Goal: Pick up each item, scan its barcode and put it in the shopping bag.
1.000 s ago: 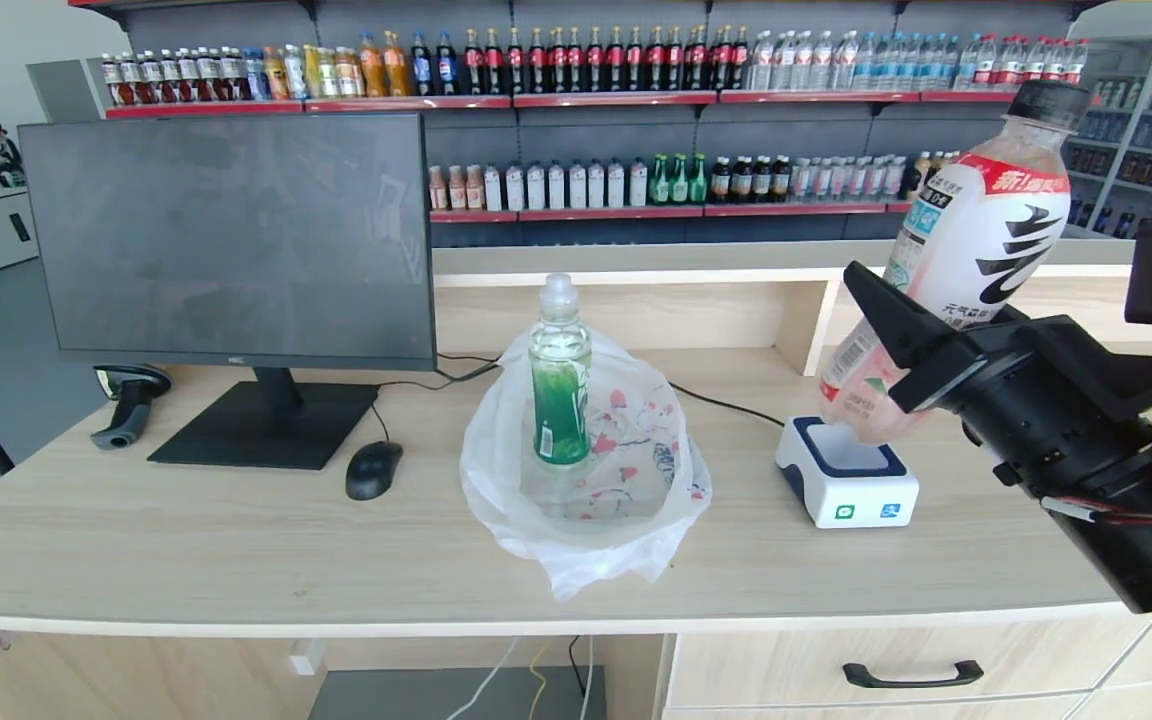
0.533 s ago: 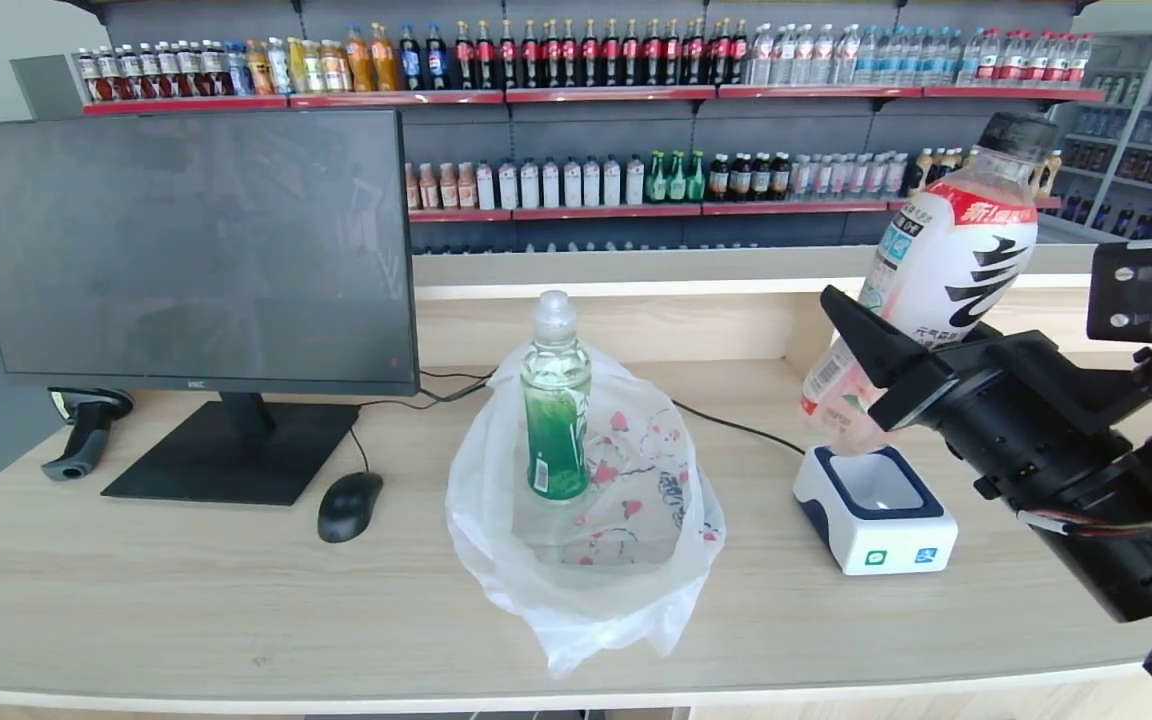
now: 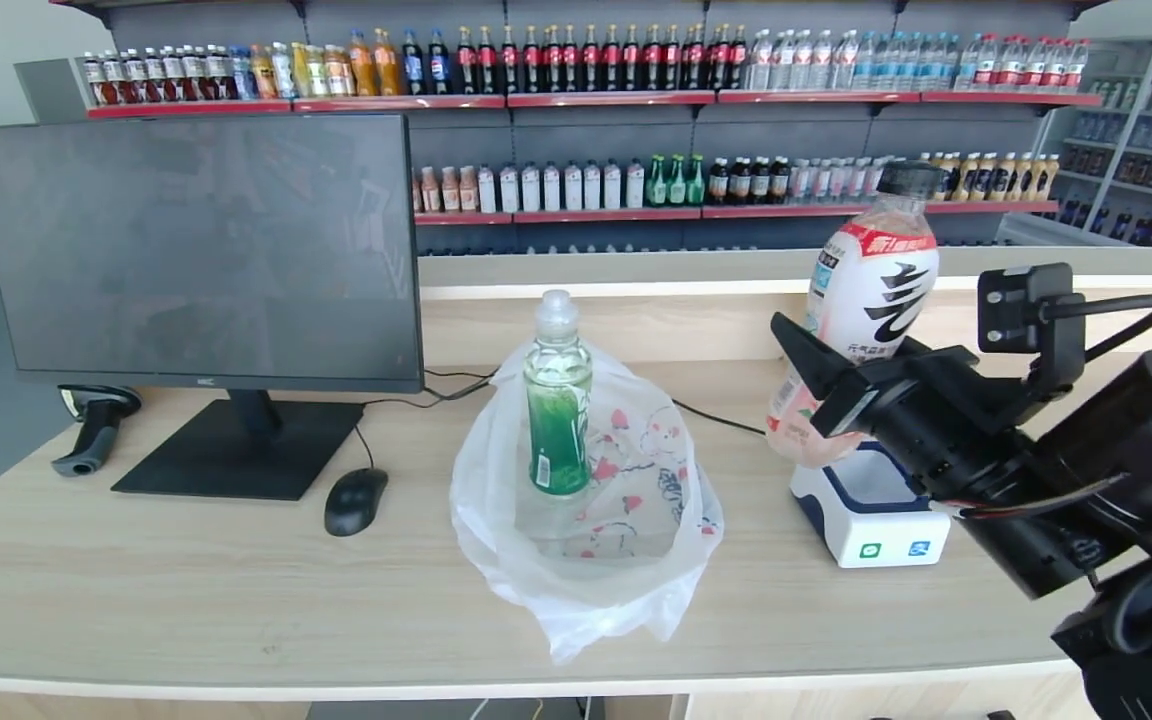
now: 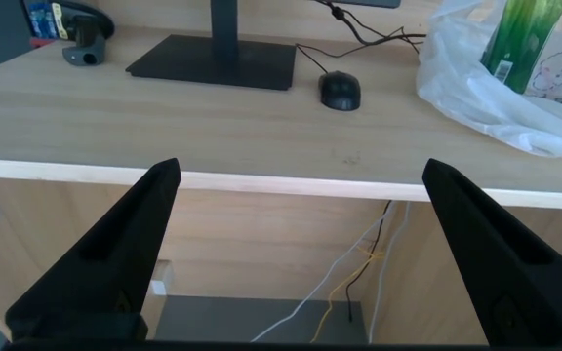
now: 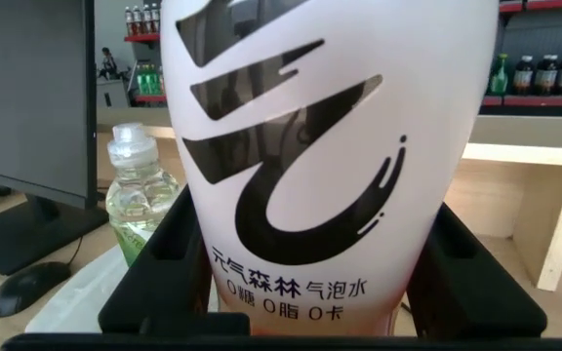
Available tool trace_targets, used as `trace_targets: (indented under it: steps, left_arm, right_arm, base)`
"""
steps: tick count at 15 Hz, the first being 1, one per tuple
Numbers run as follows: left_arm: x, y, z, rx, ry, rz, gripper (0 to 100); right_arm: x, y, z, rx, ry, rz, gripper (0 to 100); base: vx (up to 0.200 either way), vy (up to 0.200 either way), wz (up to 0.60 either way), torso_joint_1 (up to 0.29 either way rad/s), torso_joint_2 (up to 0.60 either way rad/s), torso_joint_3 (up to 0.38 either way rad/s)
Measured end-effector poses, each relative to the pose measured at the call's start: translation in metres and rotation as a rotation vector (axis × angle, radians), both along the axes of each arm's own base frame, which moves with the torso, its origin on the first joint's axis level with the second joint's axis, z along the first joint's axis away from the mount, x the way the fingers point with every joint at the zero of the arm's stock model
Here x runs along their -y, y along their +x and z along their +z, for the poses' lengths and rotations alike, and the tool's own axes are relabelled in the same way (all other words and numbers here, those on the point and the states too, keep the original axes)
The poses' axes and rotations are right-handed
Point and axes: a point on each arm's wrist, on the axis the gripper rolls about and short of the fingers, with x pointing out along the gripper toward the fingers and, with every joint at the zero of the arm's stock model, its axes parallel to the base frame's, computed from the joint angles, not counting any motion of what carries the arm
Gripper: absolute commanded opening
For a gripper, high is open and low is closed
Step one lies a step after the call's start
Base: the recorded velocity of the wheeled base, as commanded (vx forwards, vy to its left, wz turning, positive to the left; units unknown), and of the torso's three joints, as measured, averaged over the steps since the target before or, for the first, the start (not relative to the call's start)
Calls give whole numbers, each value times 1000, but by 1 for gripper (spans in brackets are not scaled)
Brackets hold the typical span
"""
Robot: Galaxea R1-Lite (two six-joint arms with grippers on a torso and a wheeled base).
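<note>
Head view showed the right gripper (image 3: 828, 392) squeezed tight around the white-labelled bottle (image 3: 868, 290), held almost straight up close above the scanner (image 3: 871, 525), with the shopping bag (image 3: 636, 565) near on the robot's left, mouth open.

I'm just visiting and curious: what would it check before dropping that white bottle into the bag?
1. Grip: right gripper shut on white bottle: ok.
2. Barcode read by scanner: cannot tell.
3. Mouth of shopping bag open: ok.
4. Room beside green bottle standing in bag: cannot tell.
5. Way from scanner to bag free: ok.
6. Clearance: left gripper open, before counter edge, out of the way: ok.
</note>
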Motion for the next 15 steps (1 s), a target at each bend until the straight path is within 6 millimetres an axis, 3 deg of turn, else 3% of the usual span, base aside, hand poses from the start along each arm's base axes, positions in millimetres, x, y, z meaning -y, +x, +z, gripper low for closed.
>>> trace_targets:
  steps: [7, 15]
  left_arm:
    - [0, 0, 0, 1, -3, 1, 100]
    - [0, 0, 0, 1, -3, 1, 100]
  right_arm:
    - [-47, 53, -37, -36, -47, 69, 0]
    - [-42, 47, -46, -75, -67, 64, 0]
  base:
    - [0, 0, 0, 0, 0, 0]
    - [0, 25, 0, 0, 0, 0]
